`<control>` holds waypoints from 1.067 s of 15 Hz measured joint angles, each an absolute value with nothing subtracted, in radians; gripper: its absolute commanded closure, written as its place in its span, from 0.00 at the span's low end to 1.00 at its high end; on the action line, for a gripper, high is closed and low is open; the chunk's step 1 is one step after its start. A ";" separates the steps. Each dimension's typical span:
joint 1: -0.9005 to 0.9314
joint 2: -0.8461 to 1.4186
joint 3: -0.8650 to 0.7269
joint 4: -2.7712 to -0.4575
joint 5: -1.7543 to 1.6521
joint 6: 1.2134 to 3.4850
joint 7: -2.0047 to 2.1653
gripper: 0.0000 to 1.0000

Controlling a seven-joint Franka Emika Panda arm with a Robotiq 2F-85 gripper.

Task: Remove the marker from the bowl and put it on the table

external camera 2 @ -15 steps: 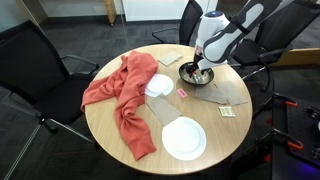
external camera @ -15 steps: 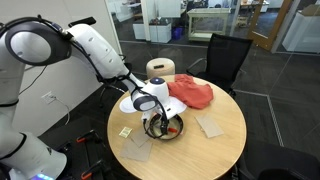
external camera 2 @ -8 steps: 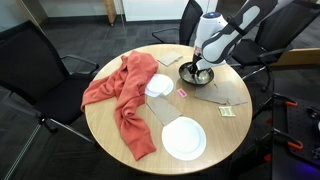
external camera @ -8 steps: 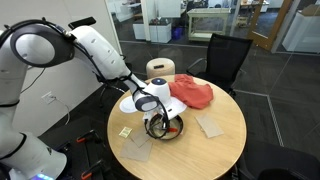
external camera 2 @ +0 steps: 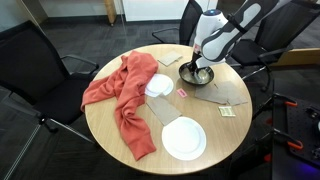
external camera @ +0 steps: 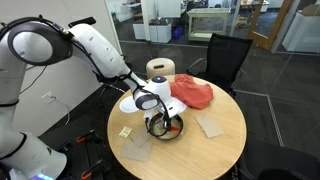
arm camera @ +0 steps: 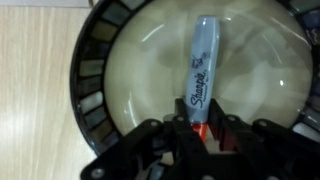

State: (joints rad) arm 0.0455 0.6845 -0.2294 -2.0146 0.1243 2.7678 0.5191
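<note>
Tool (external camera: 161,123) reaches down into the bowl (external camera: 167,131) on the round surface (external camera: 220,150) in an exterior view, likewise in an exterior view (external camera 2: 199,68), and in the wrist view its fingers (arm camera: 183,128) flank the marker (arm camera: 201,70) lying in the bowl, clamping it.

The marker (arm camera: 203,70) lies inside the bowl (arm camera: 95,80), on its floor. The gripper (arm camera: 205,128) hangs right over the bowl, with a finger on each side of the marker's near end. In an exterior view the bowl stands by the far edge of the table (external camera 2: 225,138), with a cloth (external camera 2: 120,95) well to the bowl's left, a plate (external camera 2: 183,138) in front of it, and a small card (external camera 2: 226,112) to its front right.
</note>
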 measured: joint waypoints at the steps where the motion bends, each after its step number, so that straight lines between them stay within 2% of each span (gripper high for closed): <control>1: 0.054 0.675 -0.237 -2.015 0.124 2.768 0.519 0.94; 9: 0.166 0.520 -0.314 -2.076 0.090 2.790 0.559 0.94; 16: 0.267 0.368 -0.262 -2.197 -0.014 2.790 0.559 0.94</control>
